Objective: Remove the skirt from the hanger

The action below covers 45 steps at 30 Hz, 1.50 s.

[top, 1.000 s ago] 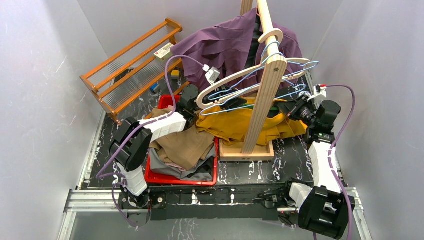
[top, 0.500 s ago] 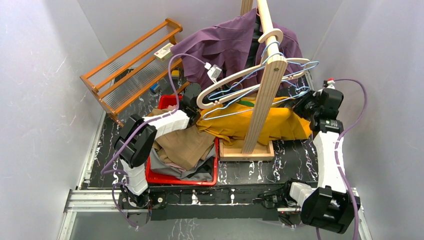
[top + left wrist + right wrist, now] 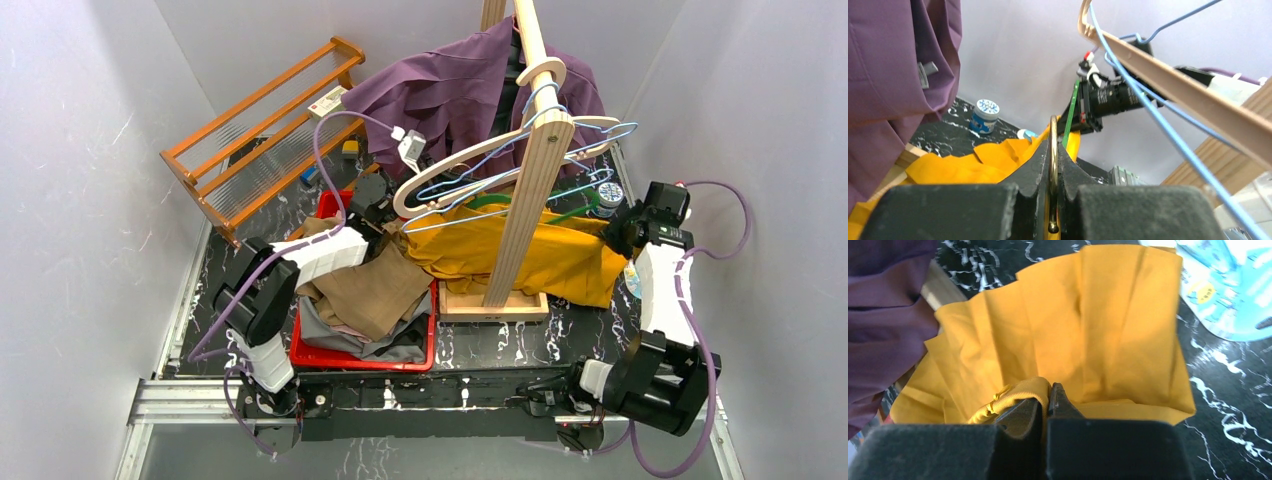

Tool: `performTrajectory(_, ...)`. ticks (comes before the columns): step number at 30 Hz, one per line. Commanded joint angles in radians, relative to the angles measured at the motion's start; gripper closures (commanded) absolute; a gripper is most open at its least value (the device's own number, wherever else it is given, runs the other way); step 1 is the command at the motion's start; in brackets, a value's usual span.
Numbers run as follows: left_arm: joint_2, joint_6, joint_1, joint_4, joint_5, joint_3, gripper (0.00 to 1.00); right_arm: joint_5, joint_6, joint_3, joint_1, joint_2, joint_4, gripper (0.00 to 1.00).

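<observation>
The yellow skirt (image 3: 545,255) hangs stretched across the foot of the wooden stand, still on a green hanger (image 3: 520,205). My left gripper (image 3: 385,215) is above the skirt. In the left wrist view it (image 3: 1053,167) is shut on the hanger's brass hook (image 3: 1053,142), with the green hanger (image 3: 1070,117) and skirt (image 3: 963,167) beyond. My right gripper (image 3: 617,235) is at the skirt's right end. The right wrist view shows it (image 3: 1046,401) shut on the ribbed waistband (image 3: 1020,392), with the skirt (image 3: 1073,330) spread below.
A red bin (image 3: 365,357) of folded clothes sits front left. The wooden stand post (image 3: 525,190) carries a purple shirt (image 3: 450,90) and empty wooden and blue wire hangers (image 3: 470,170). A wooden shoe rack (image 3: 265,130) stands back left. A blue-white jar (image 3: 607,195) and a blue packet (image 3: 1218,290) lie right.
My left gripper has shut on the hanger's hook. My right arm has drawn back to the right with the waistband, stretching the skirt out wider.
</observation>
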Motion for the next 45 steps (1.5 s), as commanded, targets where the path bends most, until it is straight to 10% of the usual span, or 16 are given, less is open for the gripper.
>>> performTrajectory(1,-0.118,-0.017,0.042,0.124,-0.036,-0.024,1.0,0.055,-0.011,-0.035,-0.115,-0.034,0.053,1.0)
performTrajectory(4,-0.114,-0.051,0.047,0.143,-0.022,-0.012,1.0,-0.146,-0.011,-0.055,-0.122,-0.063,0.085,1.0)
performTrajectory(5,-0.102,-0.065,0.047,0.143,-0.015,-0.001,1.0,-0.215,-0.175,-0.085,-0.114,-0.086,0.107,0.52)
performTrajectory(6,-0.084,-0.089,0.047,0.146,-0.013,0.012,1.0,-0.289,-0.123,-0.119,-0.106,-0.11,0.134,0.81)
performTrajectory(7,-0.063,-0.107,0.047,0.15,-0.009,0.023,1.0,-0.355,-0.109,-0.152,-0.096,-0.142,0.163,0.8)
performTrajectory(19,0.028,-0.144,0.045,0.165,-0.024,0.055,1.0,-0.349,-0.18,-0.062,-0.068,-0.275,-0.035,0.13)
performTrajectory(32,0.061,-0.223,0.044,0.164,-0.057,0.038,1.0,-0.741,0.115,-0.089,-0.066,-0.219,0.297,0.15)
performTrajectory(45,0.06,-0.271,0.032,0.164,-0.066,0.018,1.0,-0.559,0.177,-0.181,0.031,-0.196,0.425,0.26)
